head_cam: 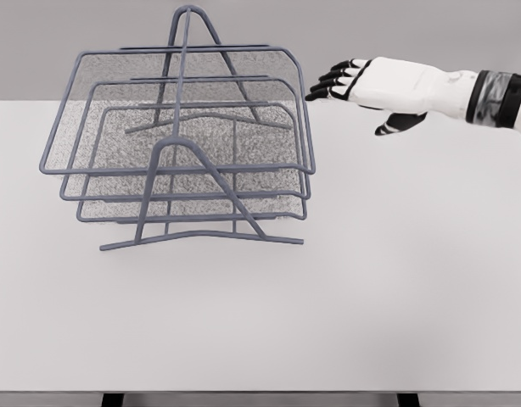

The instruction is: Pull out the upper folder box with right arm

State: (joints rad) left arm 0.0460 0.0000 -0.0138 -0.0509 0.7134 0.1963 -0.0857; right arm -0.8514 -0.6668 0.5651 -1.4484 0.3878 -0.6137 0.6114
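A blue-grey wire rack (177, 136) with three stacked mesh trays stands on the white table (328, 322), at the left of the head view. Its upper tray (180, 64) sits level in the frame, its right rim near x 380. My right hand (337, 82) reaches in from the right edge, held above the table just right of the upper tray's right rim. The black fingers (326, 85) are stretched out toward the rack, the thumb hanging below, holding nothing. A small gap separates the fingertips from the tray. The left arm does not show.
The table's front edge runs along the bottom of the picture, with a grey wall behind the rack. The rack's A-shaped end frames (201, 195) stand at its front and back.
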